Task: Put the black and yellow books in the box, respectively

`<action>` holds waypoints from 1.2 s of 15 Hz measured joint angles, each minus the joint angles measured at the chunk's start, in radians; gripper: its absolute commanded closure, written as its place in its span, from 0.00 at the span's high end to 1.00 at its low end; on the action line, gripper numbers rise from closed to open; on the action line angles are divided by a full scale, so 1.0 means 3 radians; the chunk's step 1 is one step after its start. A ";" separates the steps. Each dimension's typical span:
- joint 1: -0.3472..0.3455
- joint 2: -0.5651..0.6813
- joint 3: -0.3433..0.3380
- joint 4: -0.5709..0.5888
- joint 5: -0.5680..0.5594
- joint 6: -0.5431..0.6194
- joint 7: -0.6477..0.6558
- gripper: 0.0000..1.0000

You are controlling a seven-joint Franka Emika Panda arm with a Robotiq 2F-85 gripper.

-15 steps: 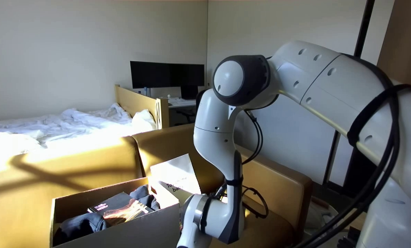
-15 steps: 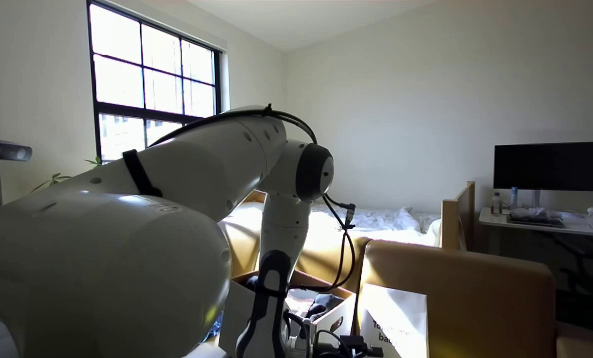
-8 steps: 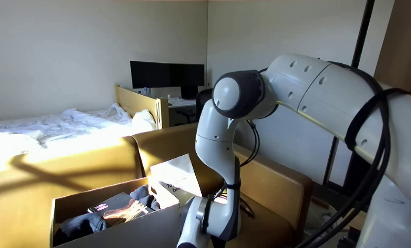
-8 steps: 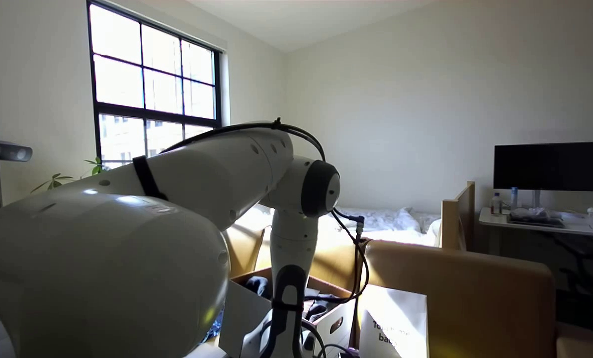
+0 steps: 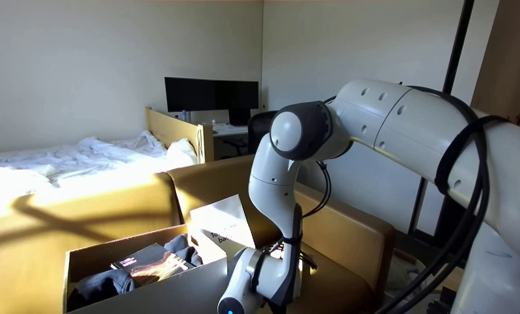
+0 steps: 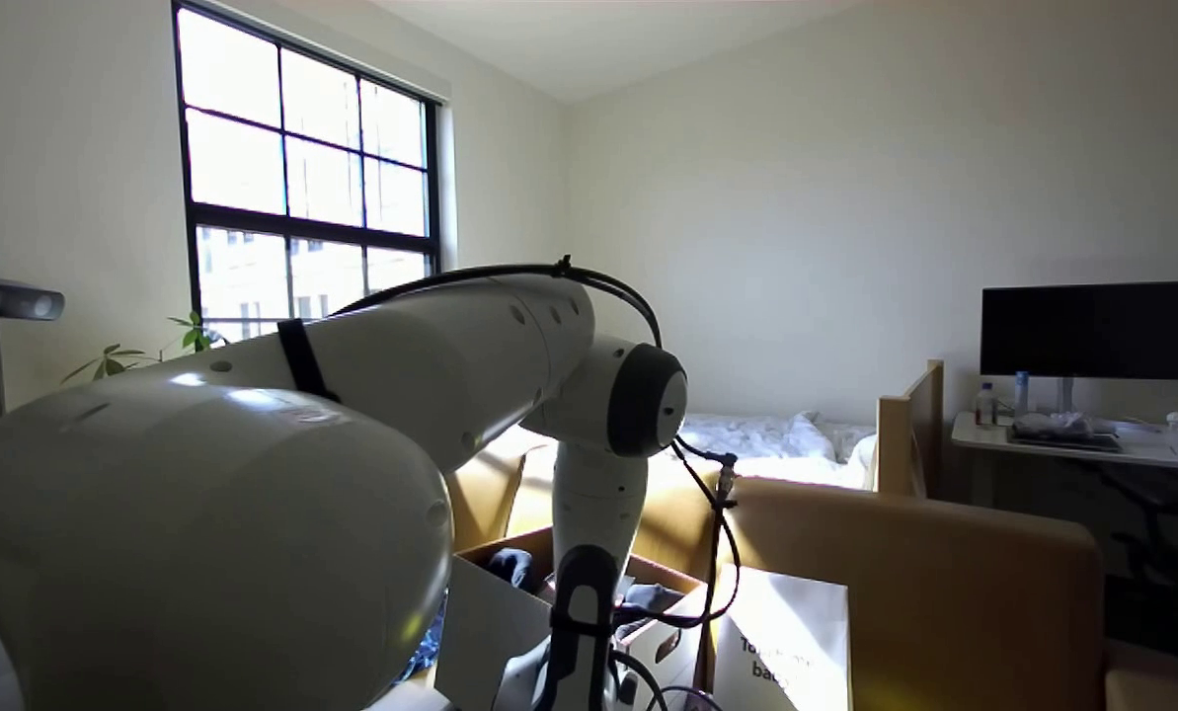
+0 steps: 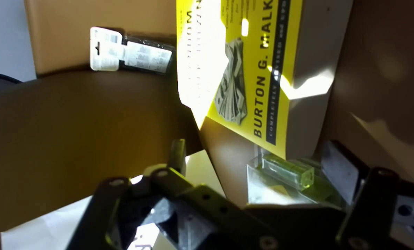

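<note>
In both exterior views we see pale walls (image 5: 90, 65) behind a bed (image 5: 175, 128) with rumpled white bedding (image 5: 98, 152), and in front a tan sofa (image 5: 225, 179), sunlit in patches. Past the bed's end a white table (image 6: 1146, 452) carries a wide dark monitor (image 6: 1092, 331), a dark chair (image 5: 260, 128) beside it. In an exterior view we face a glaring black-framed window (image 6: 307, 163), a plant (image 6: 194, 336) at its lower left corner.

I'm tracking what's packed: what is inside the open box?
A black book with dark fabric on two sides. Whatever lies beneath them in the box is covered from view.
</note>
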 measured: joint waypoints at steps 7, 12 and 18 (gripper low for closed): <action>-0.0064 0.0290 -0.0062 0.0511 0.0216 0.0236 -0.0273 1.00; -0.0062 0.0539 -0.0076 0.0889 0.0480 0.0241 -0.0420 1.00; -0.0082 0.0571 -0.0136 0.1072 0.0895 0.0269 -0.0501 1.00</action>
